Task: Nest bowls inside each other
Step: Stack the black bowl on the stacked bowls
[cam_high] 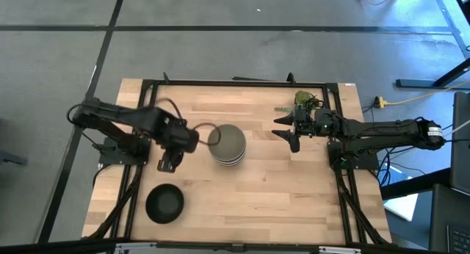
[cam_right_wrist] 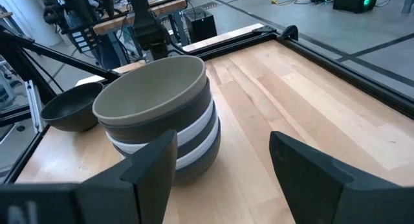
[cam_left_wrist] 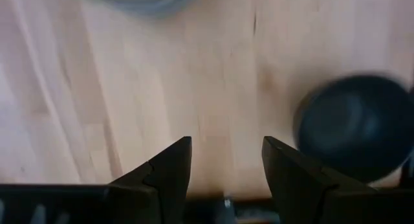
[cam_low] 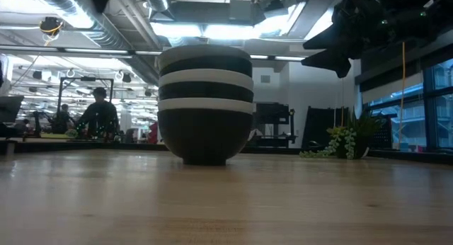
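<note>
Both pairs of fingers stand spread and empty: the left gripper (cam_high: pixel 168 164) hovers between the stack of bowls (cam_high: pixel 228 144) at mid-worktop (cam_high: pixel 294 188) and the lone black bowl (cam_high: pixel 164 203) near the front-left corner; the right gripper (cam_high: pixel 290 129) waits beside the stack. Judging by this, one bowl remains, so the next move calls for reaching it, gripping its rim and setting it on the grey-green top bowl (cam_right_wrist: pixel 152 94).

A green plant sprig (cam_high: pixel 305 101) lies at the wooden table's (cam_high: pixel 294 188) far right edge.

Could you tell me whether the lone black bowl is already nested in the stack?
No, the black bowl sits by itself on the table, apart from the stack.
</note>
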Motion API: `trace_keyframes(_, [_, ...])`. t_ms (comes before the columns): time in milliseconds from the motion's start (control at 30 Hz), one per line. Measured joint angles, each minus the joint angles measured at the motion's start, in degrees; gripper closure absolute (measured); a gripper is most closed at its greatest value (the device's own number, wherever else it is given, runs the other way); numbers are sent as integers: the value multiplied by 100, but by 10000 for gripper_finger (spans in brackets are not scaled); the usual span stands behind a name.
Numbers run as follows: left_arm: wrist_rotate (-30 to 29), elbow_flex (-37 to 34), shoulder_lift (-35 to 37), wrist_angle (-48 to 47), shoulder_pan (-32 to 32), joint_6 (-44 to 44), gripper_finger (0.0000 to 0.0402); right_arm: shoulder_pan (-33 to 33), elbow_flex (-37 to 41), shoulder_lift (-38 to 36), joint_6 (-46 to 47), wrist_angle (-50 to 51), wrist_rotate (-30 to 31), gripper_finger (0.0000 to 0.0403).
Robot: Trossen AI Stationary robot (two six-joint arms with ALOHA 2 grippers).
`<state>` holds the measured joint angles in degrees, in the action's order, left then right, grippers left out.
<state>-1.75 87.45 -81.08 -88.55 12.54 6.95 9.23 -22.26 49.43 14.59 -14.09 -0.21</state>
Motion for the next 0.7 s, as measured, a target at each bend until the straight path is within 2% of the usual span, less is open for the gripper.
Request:
trace_keyframes(67, [76,-461,16,149,121,73,217,0,0,0,15,0,0,155])
trace_keyframes(233, [605,-1672,352,1540,364,269,221,0,0,0,17,0,-2,155])
trace_keyframes(333, [599,-2203,624,1918,518,573,220,0,0,0,17,0,-2,155])
trace_keyframes(467, [604,-2630,928,1942,774,1078,220,0,0,0,13,0,-2,155])
trace_keyframes(700, [1093,-3249,1071,2797,1300,1437,219,0,0,0,-1,0,0,155])
